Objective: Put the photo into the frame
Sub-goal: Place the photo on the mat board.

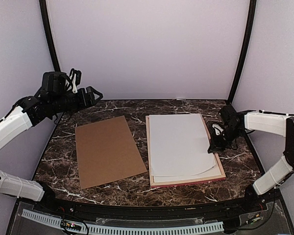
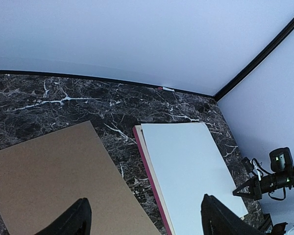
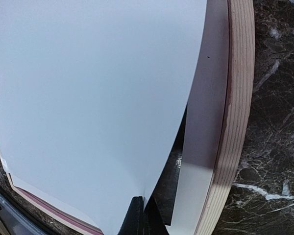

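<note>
1 frame: near right of counter. 1 photo: white side up, lying over it, right edge lifted. Right claw: pinched shut on that edge. Step: seating; next, lower flat, release. Left claw, far left: wide, empty.

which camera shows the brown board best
The top external view: the whole brown board lies flat, all four edges visible, left of the frame. The left wrist view shows only its far part, cut off at the bottom. The right wrist view shows only a sliver of it, at the left edge.
</note>
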Motion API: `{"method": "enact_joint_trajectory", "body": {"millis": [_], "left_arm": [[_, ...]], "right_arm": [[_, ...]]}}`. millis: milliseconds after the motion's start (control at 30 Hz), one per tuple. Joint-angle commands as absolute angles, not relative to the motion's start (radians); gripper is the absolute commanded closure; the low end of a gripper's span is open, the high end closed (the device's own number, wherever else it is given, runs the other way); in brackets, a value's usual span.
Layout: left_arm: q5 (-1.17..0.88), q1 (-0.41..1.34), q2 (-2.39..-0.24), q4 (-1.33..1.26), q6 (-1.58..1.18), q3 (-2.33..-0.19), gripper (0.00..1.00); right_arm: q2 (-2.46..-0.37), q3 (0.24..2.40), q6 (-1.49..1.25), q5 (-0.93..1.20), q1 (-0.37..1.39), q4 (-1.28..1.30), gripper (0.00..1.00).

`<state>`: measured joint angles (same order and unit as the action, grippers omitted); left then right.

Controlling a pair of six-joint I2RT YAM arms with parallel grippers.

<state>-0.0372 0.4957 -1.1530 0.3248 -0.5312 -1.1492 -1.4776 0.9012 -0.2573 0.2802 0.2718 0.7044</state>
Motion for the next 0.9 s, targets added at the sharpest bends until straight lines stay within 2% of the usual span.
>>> {"method": "enact_joint_trajectory", "body": {"millis": [0, 433, 867], "left_arm": [[-0.043, 0.498, -1.147, 0.304, -0.532, -1.138, 0.20], [-0.042, 0.497, -1.145, 0.304, -0.546, -1.138, 0.20], [-0.049, 0.497, -1.160, 0.300, -0.550, -1.140, 0.20]], "right_arm": [[-1.468, 0.926, -0.230, 0.283, 0.263, 0.731, 1.00], [-1.485, 0.973, -0.222, 0.194, 0.259, 0.799, 1.00], [-1.445, 0.944, -0.259, 0.271, 0.261, 0.768, 1.00]]}}
